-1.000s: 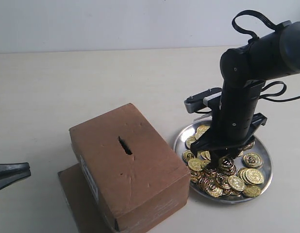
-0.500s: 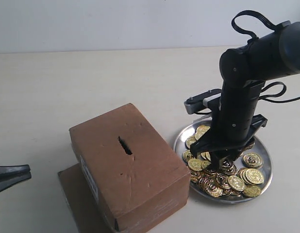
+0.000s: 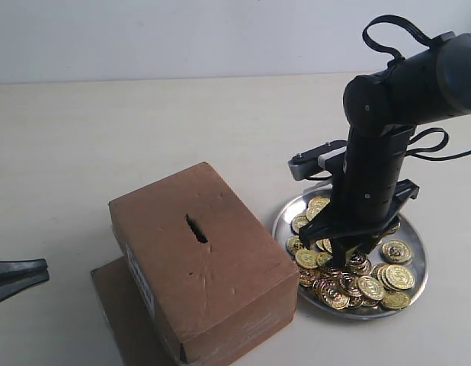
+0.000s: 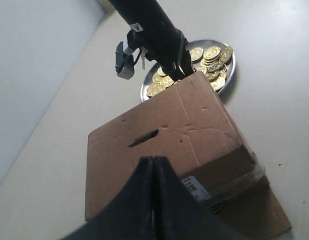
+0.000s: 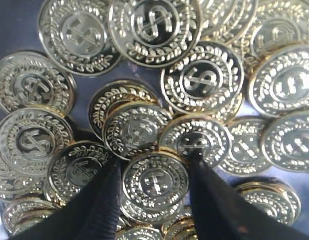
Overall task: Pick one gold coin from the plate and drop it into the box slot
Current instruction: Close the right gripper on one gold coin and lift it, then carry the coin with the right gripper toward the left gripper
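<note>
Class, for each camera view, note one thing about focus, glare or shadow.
Exterior view: even light, only faint shadows around the box, the plate rim gleaming. Left wrist view: left gripper a dark blur near the lens, box sharp. Right wrist view: gold coins glint, softer toward the edges; right gripper dark and blurred.

A flat brown cardboard sheet [image 3: 113, 305] lies on the pale beige surface [image 3: 144, 130], its corner showing at the near edge of the exterior view. Behind the surface rises a plain white wall [image 3: 182, 34].
</note>
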`<move>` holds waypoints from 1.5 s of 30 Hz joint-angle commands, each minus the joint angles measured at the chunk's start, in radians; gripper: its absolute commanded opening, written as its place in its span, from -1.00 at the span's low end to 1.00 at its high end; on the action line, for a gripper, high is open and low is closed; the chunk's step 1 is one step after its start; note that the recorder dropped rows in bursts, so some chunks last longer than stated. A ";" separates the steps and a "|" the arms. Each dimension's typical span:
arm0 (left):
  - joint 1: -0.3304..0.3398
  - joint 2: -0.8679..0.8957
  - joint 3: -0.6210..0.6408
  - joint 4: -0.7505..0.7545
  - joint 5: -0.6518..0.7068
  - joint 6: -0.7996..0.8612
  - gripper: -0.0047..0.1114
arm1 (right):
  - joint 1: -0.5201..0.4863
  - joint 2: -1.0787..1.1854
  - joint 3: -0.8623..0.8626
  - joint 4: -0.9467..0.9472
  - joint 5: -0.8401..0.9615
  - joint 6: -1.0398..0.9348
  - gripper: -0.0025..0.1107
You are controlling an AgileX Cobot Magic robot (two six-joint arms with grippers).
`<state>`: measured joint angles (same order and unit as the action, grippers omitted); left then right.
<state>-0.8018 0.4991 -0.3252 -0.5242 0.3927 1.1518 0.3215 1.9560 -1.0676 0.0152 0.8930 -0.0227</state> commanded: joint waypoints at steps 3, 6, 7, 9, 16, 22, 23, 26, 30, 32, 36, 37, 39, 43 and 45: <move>-0.005 -0.005 -0.001 -0.008 -0.006 -0.004 -0.92 | 0.003 -0.036 -0.045 0.139 0.106 -0.164 -0.35; -0.005 -0.005 -0.001 0.000 -0.006 -0.002 -0.92 | 0.003 -0.066 -0.067 0.225 0.159 -0.281 -0.35; -0.005 -0.005 -0.001 0.001 -0.006 0.000 -0.92 | 0.003 -0.078 -0.076 0.242 0.175 -0.303 -0.35; -0.014 -0.005 -0.001 0.012 0.001 0.046 -0.92 | 0.003 -0.101 -0.097 0.275 0.236 -0.358 -0.35; -0.081 -0.002 -0.001 0.007 0.031 0.479 -0.67 | 0.003 -0.251 -0.147 0.524 0.328 -0.612 -0.35; -0.083 0.063 -0.001 -0.052 -0.027 0.780 -0.17 | 0.026 -0.419 -0.138 0.702 0.328 -0.714 -0.35; -0.087 0.100 -0.001 -0.078 -0.066 0.827 -0.08 | 0.070 -0.457 -0.126 0.720 0.328 -0.742 -0.35; -0.131 0.185 -0.035 -0.086 -0.090 0.921 -0.03 | 0.211 -0.508 -0.101 0.727 0.328 -0.762 -0.35; -0.239 0.302 -0.113 -0.079 -0.190 0.947 -0.03 | 0.377 -0.509 -0.045 0.705 0.328 -0.783 -0.35; -0.283 0.323 -0.128 -0.079 -0.190 0.947 -0.03 | 0.401 -0.509 -0.045 0.705 0.328 -0.784 -0.35; -0.388 0.346 -0.135 -0.035 -0.254 0.947 -0.03 | 0.412 -0.509 -0.045 0.702 0.328 -0.785 -0.35; -0.401 0.348 -0.135 -0.035 -0.256 0.947 -0.03 | 0.412 -0.509 -0.045 0.702 0.328 -0.785 -0.35; -0.419 0.351 -0.135 -0.035 -0.240 0.945 -0.04 | 0.412 -0.509 -0.045 0.700 0.328 -0.785 -0.35; -0.431 0.373 -0.135 -0.035 -0.234 0.945 -0.15 | 0.412 -0.509 -0.045 0.706 0.328 -0.785 -0.35; -0.433 0.385 -0.137 -0.033 -0.237 0.945 -0.27 | 0.412 -0.509 -0.045 0.709 0.328 -0.785 -0.35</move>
<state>-1.2272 0.8675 -0.4553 -0.5583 0.1590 2.1005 0.7311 1.4499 -1.1139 0.7167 1.2237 -0.7964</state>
